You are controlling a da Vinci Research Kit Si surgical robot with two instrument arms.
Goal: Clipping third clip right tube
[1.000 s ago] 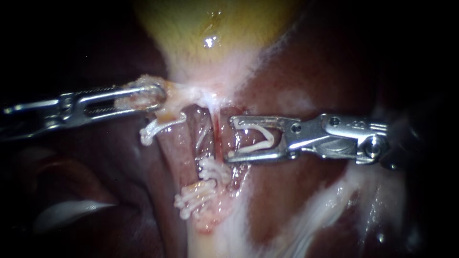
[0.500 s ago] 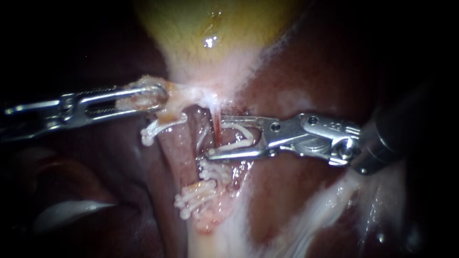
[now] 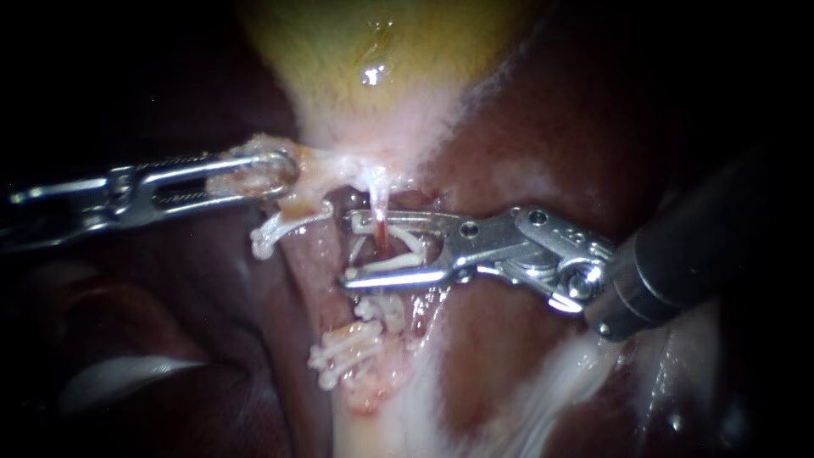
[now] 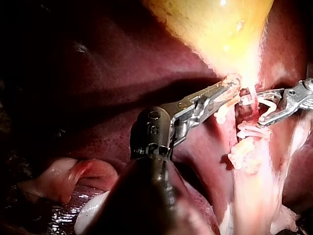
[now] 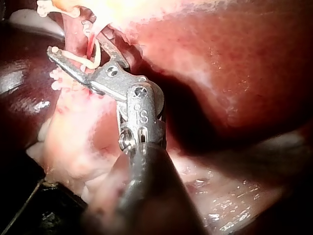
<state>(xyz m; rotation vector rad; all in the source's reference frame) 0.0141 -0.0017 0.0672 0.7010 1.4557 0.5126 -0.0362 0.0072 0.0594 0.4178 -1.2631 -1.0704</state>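
Gripping a clip [image 3: 394, 264] with the right instrument [image 3: 348, 249], had the jaws spread wide, with one white leg of the clip lying along each jaw. Had the thin red tube [image 3: 379, 208] running down through the gap between those two legs, about midway between the jaw tips and the clip's bend. Could not tell about any touch between clip and tube. Found the lower clips [image 3: 376, 310] just under the bottom jaw, two of them, one below the other on pale tissue. Found the left clip [image 3: 284, 222] off to the other side of the tube, bent across a second strand, near the top jaw's tip but apart from it. Pinched a pale lump [image 3: 309, 170] tight with the left instrument [image 3: 284, 168], jaws closed on it from both sides, just above the left clip. Saw that lump joined to the narrow end of the yellow gallbladder [image 3: 381, 51], right above the tube. Saw dark red liver [image 3: 509, 127] all around, with the right instrument's shaft lying across it.
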